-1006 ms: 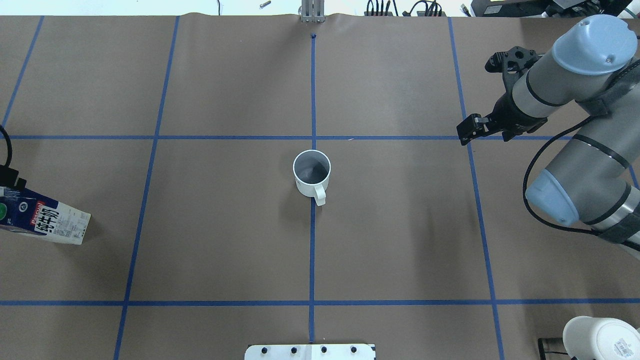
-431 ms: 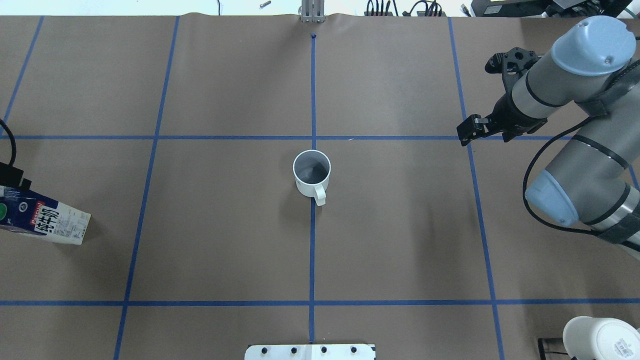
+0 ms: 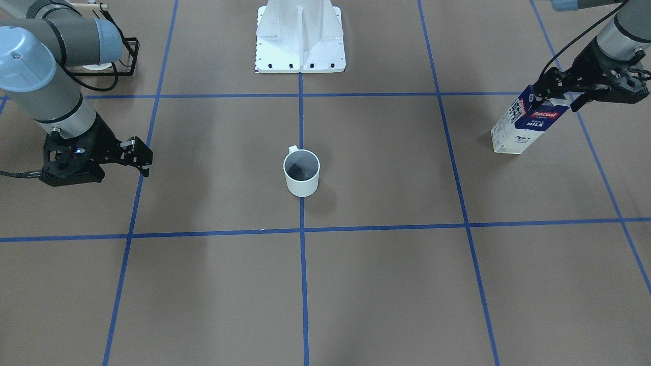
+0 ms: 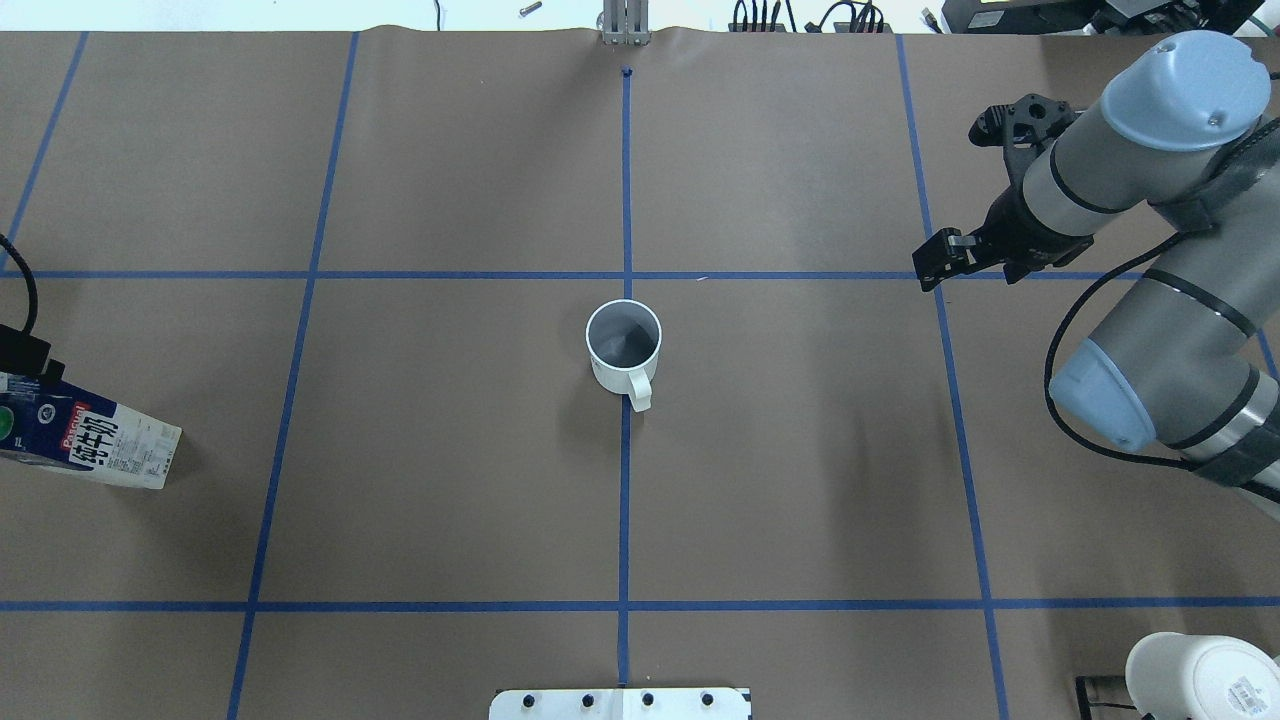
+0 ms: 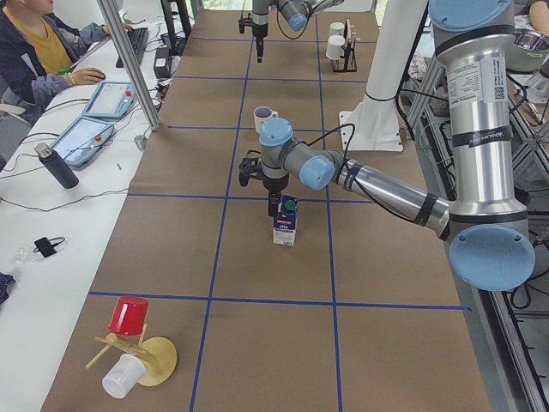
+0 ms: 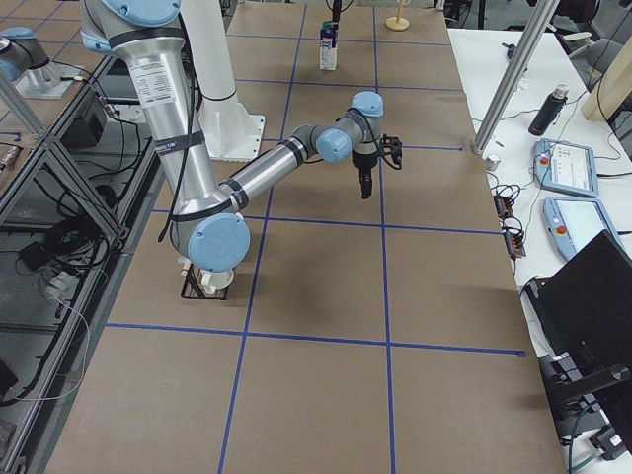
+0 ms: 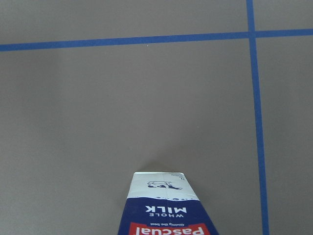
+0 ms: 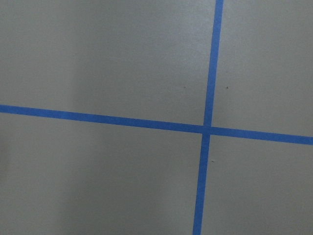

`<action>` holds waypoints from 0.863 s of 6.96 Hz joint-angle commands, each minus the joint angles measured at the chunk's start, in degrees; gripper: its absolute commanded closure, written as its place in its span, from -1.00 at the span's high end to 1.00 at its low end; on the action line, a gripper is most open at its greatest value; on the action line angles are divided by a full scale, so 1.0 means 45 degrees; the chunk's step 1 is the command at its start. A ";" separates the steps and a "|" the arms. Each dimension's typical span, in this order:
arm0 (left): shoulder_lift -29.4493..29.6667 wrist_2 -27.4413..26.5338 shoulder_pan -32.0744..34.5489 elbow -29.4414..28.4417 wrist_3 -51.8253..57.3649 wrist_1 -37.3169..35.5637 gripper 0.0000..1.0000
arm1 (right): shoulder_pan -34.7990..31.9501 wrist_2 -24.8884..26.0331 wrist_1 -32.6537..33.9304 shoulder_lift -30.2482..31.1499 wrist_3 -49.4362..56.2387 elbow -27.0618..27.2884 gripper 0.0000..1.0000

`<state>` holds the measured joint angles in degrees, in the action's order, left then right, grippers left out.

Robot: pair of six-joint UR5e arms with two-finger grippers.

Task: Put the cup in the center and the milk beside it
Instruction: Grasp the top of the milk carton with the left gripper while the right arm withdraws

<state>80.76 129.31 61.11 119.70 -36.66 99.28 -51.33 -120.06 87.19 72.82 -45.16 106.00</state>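
Note:
The cup (image 4: 623, 345), a plain white mug with a grey inside, stands upright on the central blue tape line at the center (image 4: 626, 440); it also shows in the front view (image 3: 301, 174). The milk (image 3: 529, 122), a blue and white Pascual carton, stands upright far out on my left side (image 4: 95, 447). My left gripper (image 3: 559, 91) is at the carton's top with one jaw on either side, open; I cannot tell if they touch. My right gripper (image 4: 937, 260) is open and empty, above a tape crossing well right of the cup.
The robot's white base plate (image 4: 620, 703) sits at the near edge. A white mug with a sticker on its base (image 4: 1205, 678) rests on a rack at my near right. A wooden stand with a red cup (image 5: 129, 316) is at the left table end.
The left arm's cable and gripper edge have shifted slightly at the view's left edge. The carton, the cup and the right gripper have stayed where they were.

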 commanded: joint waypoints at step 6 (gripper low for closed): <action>-0.0155 0.0034 -0.0534 0.0059 0.0001 -0.0051 0.78 | 0.0000 0.0000 0.0000 -0.0049 -0.0159 0.0058 1.00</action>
<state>80.19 129.40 58.59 119.89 -36.65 99.06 -51.33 -120.13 87.19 72.64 -45.78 106.15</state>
